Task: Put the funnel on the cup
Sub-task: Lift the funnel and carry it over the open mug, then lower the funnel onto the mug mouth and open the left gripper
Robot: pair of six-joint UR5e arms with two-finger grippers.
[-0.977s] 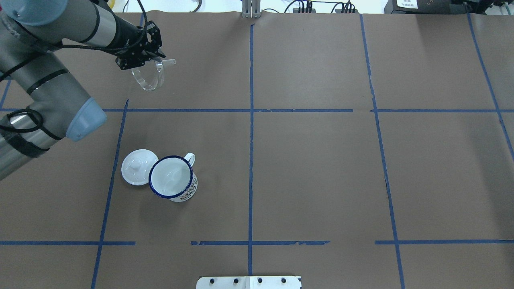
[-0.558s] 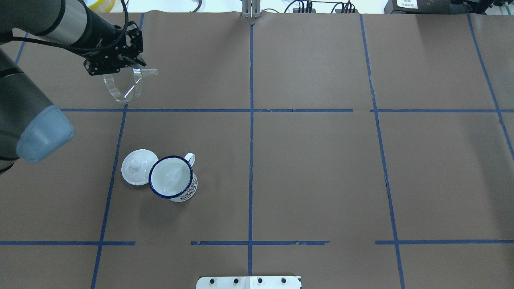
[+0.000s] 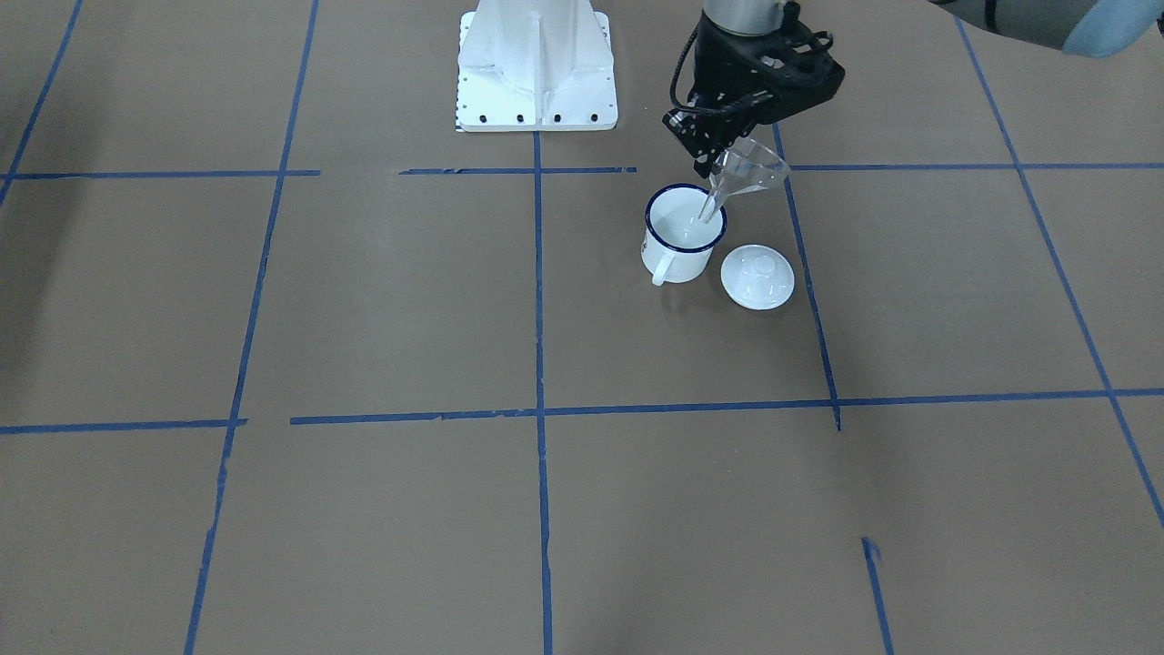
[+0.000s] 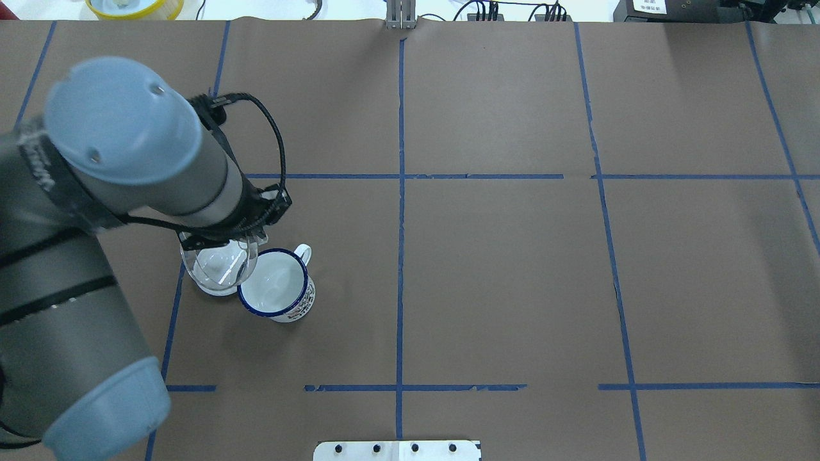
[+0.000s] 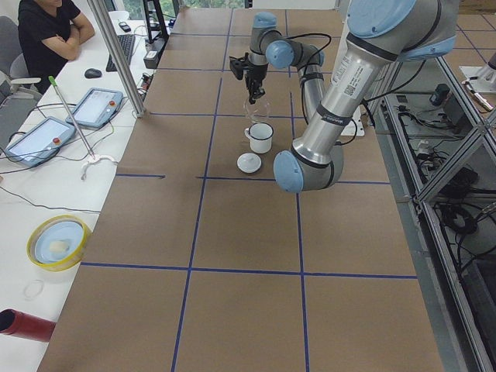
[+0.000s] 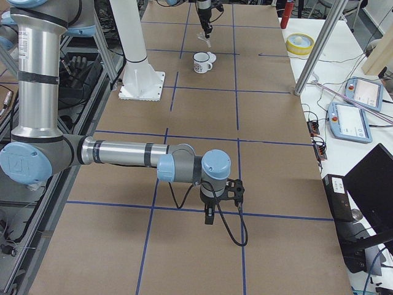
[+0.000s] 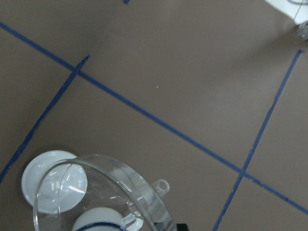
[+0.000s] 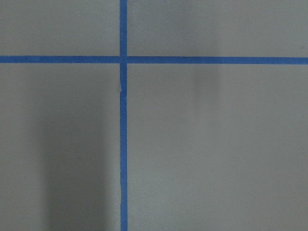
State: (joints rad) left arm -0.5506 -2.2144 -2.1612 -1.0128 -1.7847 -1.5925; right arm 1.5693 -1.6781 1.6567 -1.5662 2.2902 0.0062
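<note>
Funnel (image 3: 747, 171) hangs tilted at cup's (image 3: 684, 232) 1 o'clock (front view), spout toward its mouth, left tool (image 3: 721, 156) clamped on rim; likely light, stiff, slick, so rim pinch suits; right tool (image 6: 209, 216): empty; open or shut, can't tell.

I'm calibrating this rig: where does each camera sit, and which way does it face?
Front-facing: across the table, facing the robot; shows base, left end effector holding the funnel by the cup.
Overhead: behind the robot, looking forward and down; left arm.
Exterior left: table's left end, looking along it; left arm near.
Exterior right: opposite end; right arm, right end effector near.
Left wrist: down past the funnel at the lid.
Right wrist: straight down on taped paper; no body.
Shared: all four exterior views show the cup.
</note>
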